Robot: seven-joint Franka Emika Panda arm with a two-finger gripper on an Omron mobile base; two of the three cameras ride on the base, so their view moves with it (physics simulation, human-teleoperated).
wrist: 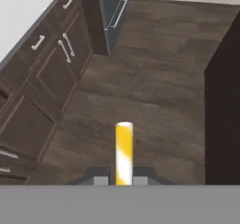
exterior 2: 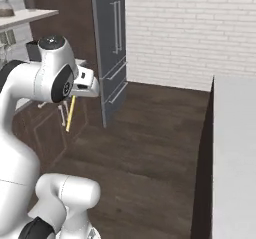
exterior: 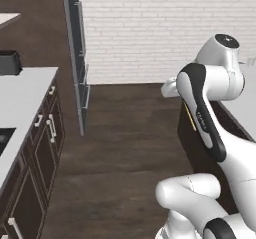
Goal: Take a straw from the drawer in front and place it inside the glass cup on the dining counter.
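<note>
The claw [wrist: 123, 180] is clamped on the straw [wrist: 124, 153], which projects straight out from between the fingers above the dark wood floor [wrist: 154, 92]. In the right base view the straw [exterior 2: 70, 114] hangs down below the hand, beside the dark lower cabinets [exterior 2: 47, 133].

A dark wood floor [exterior: 125, 148] runs between the units to a white brick wall [exterior: 160, 28] at the far end. A tall grey fridge [exterior 2: 112, 48] with long handles stands beside that wall. Along the left side, dark brown cabinets [exterior: 42, 148] with silver handles sit under a white worktop [exterior: 22, 93], with a black appliance [exterior: 10, 63] at its back edge.
</note>
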